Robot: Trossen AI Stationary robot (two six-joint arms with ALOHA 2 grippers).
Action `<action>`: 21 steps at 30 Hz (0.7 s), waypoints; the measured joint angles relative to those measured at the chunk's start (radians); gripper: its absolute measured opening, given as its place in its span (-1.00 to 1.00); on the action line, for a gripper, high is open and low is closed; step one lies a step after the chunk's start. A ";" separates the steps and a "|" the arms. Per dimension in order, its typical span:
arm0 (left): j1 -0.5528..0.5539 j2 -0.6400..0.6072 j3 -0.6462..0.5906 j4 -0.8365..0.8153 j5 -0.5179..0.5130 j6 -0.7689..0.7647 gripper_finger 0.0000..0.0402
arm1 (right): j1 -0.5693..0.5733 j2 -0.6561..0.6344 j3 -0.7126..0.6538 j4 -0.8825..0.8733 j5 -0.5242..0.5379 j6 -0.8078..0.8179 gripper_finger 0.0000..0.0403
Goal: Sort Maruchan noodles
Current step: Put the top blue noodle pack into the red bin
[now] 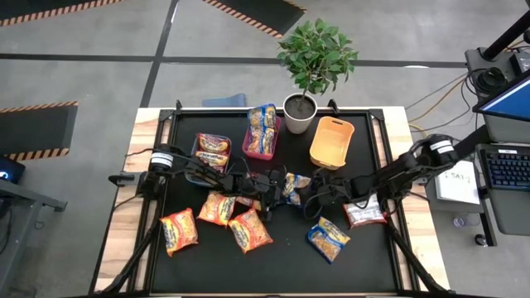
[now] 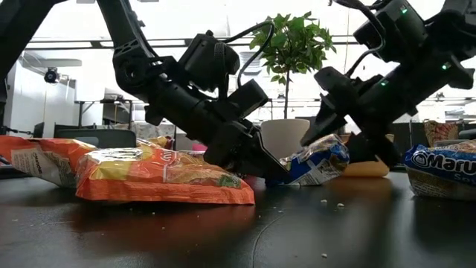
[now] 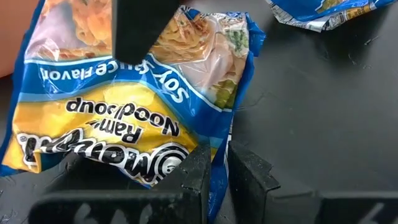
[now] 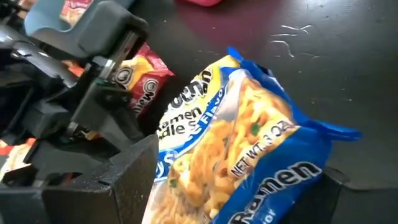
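Note:
A blue-yellow noodle packet (image 1: 291, 187) is at the table's middle between my two grippers. It shows tilted in the low view (image 2: 316, 162). My left gripper (image 1: 272, 184) is shut on its lower end. My right gripper (image 1: 313, 187) comes from the right, its fingers wide apart around the raised end. Orange packets (image 1: 179, 230), (image 1: 217, 207), (image 1: 250, 230), another blue one (image 1: 329, 238) and a red one (image 1: 364, 213) lie flat on the black mat. My left gripper pinches the packet's sealed edge near a corner (image 3: 219, 163) between its two fingers, which are almost closed. It comes low from the table's left, slanting down. That end of the packet is near the mat and the rest rises away from the fingers. My right gripper has the packet's raised end (image 4: 249, 155) between its widely spread fingers, one finger (image 4: 118, 180) against the packet's side edge. The other finger is partly hidden behind the packet. It comes from the table's right, slanting down. The packet bulges between the fingers.
At the back stand a teal bin (image 1: 211, 153) with red packets, a red bin (image 1: 262, 132) with blue-yellow packets, an orange bin (image 1: 332, 142) and a potted plant (image 1: 301, 112). Crumbs lie on the mat near the front.

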 joint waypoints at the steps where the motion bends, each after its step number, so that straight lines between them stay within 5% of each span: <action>1: 0.000 0.000 0.000 0.001 0.000 0.000 -0.81 | 0.000 0.007 0.000 0.009 0.001 -0.008 0.36; 14: 0.000 -0.060 -0.004 -0.068 0.029 -0.022 -0.81 | 0.000 0.005 0.000 0.025 0.011 -0.099 -0.43; 21: 0.000 -0.222 -0.004 -0.233 0.031 0.019 -0.81 | 0.000 -0.050 0.000 0.032 0.012 -0.163 -0.47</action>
